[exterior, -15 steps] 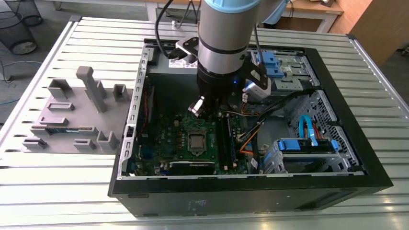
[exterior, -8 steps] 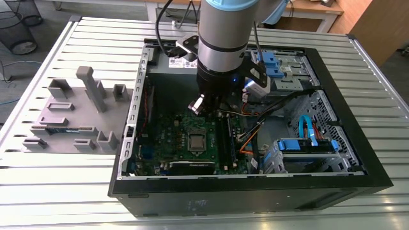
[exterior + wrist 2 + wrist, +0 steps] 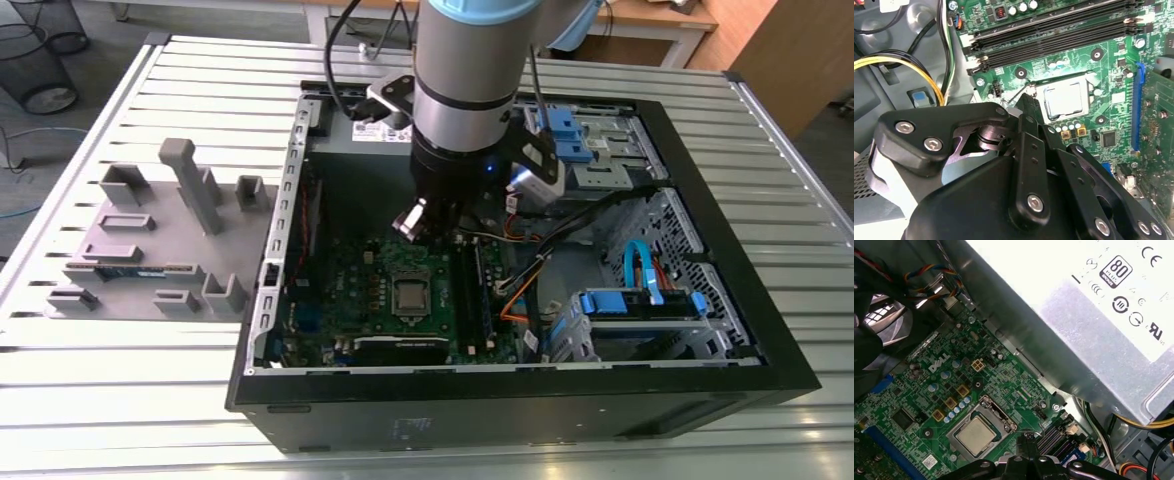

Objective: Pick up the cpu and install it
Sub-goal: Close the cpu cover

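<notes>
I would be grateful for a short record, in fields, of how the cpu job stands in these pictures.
setting: open computer case on a slatted metal table
cpu: lying flat in the socket on the green motherboard, metal top up
end effector: over the motherboard, just beside the socket; the cpu is not in its grip
memory slots: black, not all empty, next to the socket
grey fixture: on the table, to the exterior view's left of the case
</notes>
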Tool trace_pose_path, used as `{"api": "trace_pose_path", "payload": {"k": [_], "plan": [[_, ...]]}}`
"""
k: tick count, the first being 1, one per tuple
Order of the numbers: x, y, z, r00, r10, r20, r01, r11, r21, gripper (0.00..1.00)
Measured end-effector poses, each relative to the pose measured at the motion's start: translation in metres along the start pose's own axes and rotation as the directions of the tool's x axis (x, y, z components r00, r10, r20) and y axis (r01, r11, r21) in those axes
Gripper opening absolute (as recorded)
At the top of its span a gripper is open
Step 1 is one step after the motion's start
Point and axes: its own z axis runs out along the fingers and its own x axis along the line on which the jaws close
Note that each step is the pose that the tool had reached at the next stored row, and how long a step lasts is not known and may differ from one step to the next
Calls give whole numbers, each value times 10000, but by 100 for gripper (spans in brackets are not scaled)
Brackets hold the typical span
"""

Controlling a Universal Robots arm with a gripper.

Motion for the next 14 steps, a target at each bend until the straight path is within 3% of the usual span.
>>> {"api": "trace_pose_path", "payload": {"k": [8,14], "plan": [[157,-84,-7,10000,-8,26,8,10000,27,11],[317,-49,-3,10000,-13,88,12,10000,91,11]]}}
